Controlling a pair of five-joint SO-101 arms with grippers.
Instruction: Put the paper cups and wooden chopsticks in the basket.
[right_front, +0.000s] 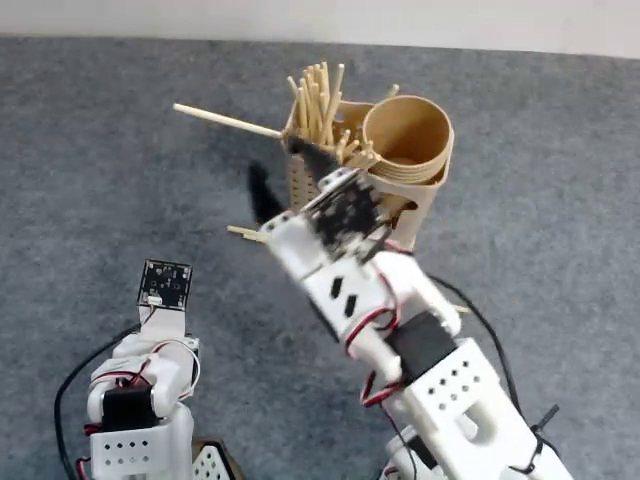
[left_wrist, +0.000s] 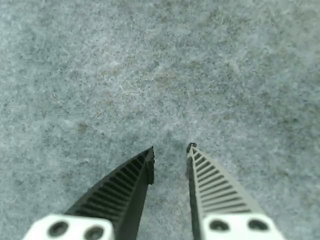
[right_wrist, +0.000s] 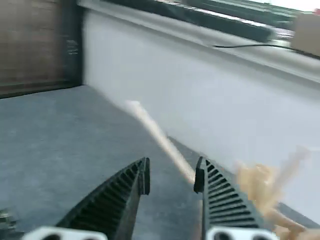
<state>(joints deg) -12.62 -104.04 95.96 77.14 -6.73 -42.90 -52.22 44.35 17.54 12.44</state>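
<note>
The paper cups (right_front: 408, 140) sit stacked inside the basket (right_front: 425, 215), and a big bunch of chopsticks (right_front: 318, 100) stands in there too, so most of the job looks done. One chopstick (right_front: 225, 120) pokes out sideways over the rim, and the end of another stick (right_front: 243, 233) lies on the grey surface (right_front: 100, 150) near the basket, half hidden under the right arm, so I think those two are left. The right arm's fingers (right_wrist: 117, 192) are up by the basket, open and pinching nothing, and the left arm's fingers (left_wrist: 125, 185) are open a little, holding nothing, far from it.
</note>
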